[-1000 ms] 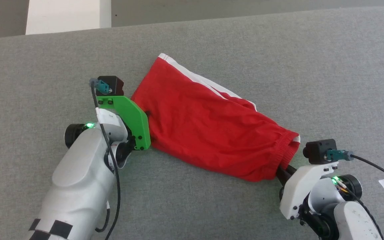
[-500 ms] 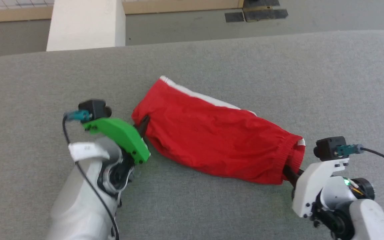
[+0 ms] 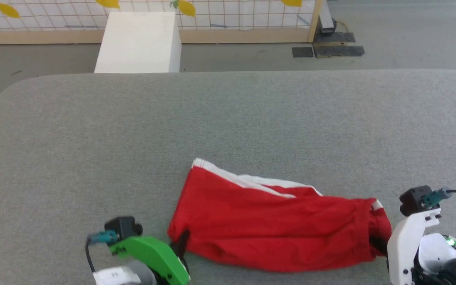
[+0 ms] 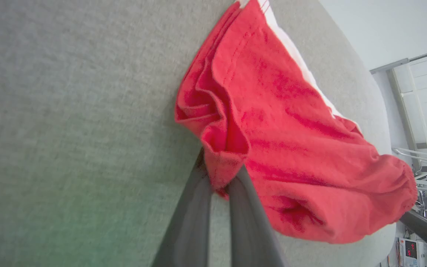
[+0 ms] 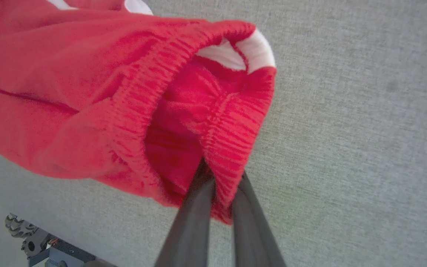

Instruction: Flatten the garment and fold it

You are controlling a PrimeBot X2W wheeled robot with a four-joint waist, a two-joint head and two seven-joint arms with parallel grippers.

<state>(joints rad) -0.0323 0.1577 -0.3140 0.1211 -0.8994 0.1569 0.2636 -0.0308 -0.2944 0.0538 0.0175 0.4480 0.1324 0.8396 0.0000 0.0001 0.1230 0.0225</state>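
Note:
The garment (image 3: pixel 275 225), red shorts with a white side stripe, lies stretched across the near part of the grey padded table (image 3: pixel 228 118). My left gripper (image 3: pixel 181 239) is shut on its leg-hem corner at the lower left; in the left wrist view the two dark fingers (image 4: pixel 195 207) pinch a fold of red cloth (image 4: pixel 272 122). My right gripper (image 3: pixel 378 243) is shut on the elastic waistband at the lower right; in the right wrist view the fingers (image 5: pixel 195 218) clamp the ribbed band (image 5: pixel 232 122), which gapes open. The logo is hidden.
Beyond the table's far edge stand a white block (image 3: pixel 139 41) and a mesh fence on a wooden base (image 3: pixel 228 35) on the floor. The table's rounded left corner (image 3: pixel 2 99) is in view. The right arm's dark finger (image 4: pixel 421 228) crosses the left wrist view's lower right.
The head camera has tilted up, so the whole scene sits lower. My left gripper has closed on the cloth, the right keeps its hold, and the shorts now lie more level and more stretched out.

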